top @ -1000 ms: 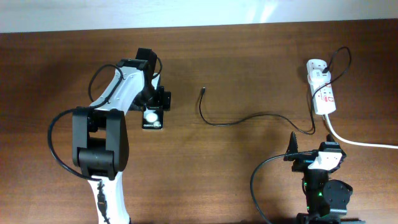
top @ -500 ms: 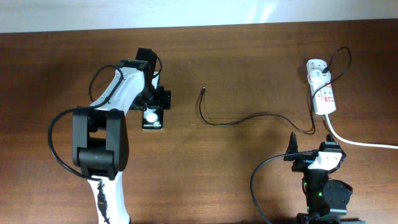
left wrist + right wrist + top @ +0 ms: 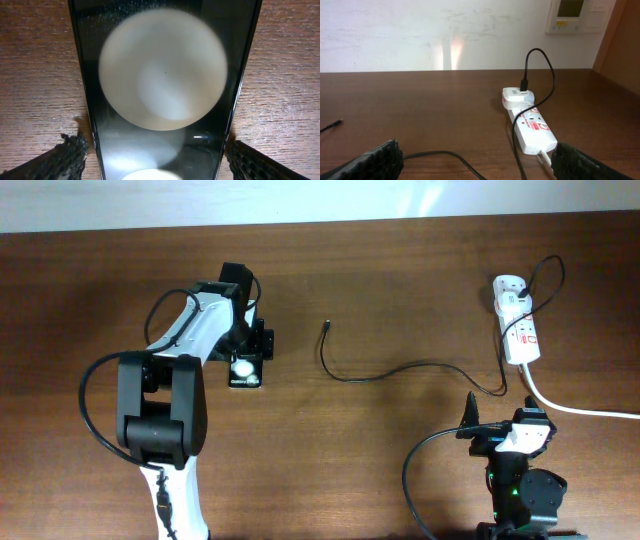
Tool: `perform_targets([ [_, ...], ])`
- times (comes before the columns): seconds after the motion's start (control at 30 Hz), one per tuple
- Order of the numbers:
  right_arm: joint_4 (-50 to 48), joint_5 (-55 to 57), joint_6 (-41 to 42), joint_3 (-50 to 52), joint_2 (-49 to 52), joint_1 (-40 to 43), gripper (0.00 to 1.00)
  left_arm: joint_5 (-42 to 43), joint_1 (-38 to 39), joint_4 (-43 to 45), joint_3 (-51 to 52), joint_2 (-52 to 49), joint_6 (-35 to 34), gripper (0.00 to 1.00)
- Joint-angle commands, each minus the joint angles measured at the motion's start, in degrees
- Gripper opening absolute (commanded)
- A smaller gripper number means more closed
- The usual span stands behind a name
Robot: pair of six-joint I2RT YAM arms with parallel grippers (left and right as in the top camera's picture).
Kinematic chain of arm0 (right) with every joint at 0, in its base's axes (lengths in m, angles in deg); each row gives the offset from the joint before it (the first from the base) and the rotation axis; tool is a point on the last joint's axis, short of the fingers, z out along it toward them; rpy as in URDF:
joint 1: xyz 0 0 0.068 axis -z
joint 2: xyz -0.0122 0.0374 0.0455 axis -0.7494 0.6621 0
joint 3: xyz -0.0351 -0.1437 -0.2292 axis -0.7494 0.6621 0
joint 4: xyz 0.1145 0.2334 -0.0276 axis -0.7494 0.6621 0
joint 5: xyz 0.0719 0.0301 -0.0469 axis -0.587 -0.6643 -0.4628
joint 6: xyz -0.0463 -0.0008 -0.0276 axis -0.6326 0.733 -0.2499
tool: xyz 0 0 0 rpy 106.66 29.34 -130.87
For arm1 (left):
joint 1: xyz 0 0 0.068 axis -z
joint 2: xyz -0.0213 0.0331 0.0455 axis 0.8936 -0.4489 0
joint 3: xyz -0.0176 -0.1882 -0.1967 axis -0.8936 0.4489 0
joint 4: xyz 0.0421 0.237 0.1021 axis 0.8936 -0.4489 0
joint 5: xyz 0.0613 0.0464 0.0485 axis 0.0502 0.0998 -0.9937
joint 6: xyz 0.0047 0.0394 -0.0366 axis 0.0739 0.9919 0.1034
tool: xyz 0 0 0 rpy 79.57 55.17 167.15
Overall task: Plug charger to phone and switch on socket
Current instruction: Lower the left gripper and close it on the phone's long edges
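**Dark wooden table: phone between the left fingers, cable lying loose**

The brown wood-grain table point(image 3: 330, 450) stands against a pale wall. The small flat black smartphone with a glossy screen point(image 3: 246, 370) lies flat on the table's left half. It sits under the left gripper point(image 3: 250, 345), whose jaws are spread wide and straddle it. In the left wrist view the phone point(image 3: 160, 90) fills the gap, and a dark ridged fingertip point(image 3: 70, 160) sits just beside each long edge. Whether they touch is not clear.

The long thin black charger cable point(image 3: 400, 368) snakes across the middle. Its tiny plug tip point(image 3: 327, 326) lies bare on the wood, well apart from the phone. Its far end runs up into the narrow white power strip with red marks point(image 3: 520, 330) at the right. A thick white cord point(image 3: 580, 408) leaves that strip.

The right gripper point(image 3: 500, 430) hangs near the front edge with its jaws spread, empty.
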Motion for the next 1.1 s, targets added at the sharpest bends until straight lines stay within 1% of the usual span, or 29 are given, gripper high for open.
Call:
perform_targets([
  [0.0, 0.3, 0.5, -0.3, 0.3, -0.4, -0.4, 0.99, -0.2, 0.3, 0.5, 0.6, -0.8, -0.7, 0.93],
  [0.57, 0.3, 0.5, -0.3, 0.3, -0.4, -0.4, 0.99, -0.1, 1.1, 0.8, 0.6, -1.0, -0.7, 0.92],
  [0.8, 0.3, 0.5, -0.3, 0.3, -0.4, -0.4, 0.99, -0.1, 1.1, 0.8, 0.6, -1.0, -0.7, 0.86],
  [1.07, 0.3, 0.5, -0.3, 0.3, -0.4, -0.4, 0.99, -0.1, 1.1, 0.9, 0.6, -1.0, -0.7, 0.84],
])
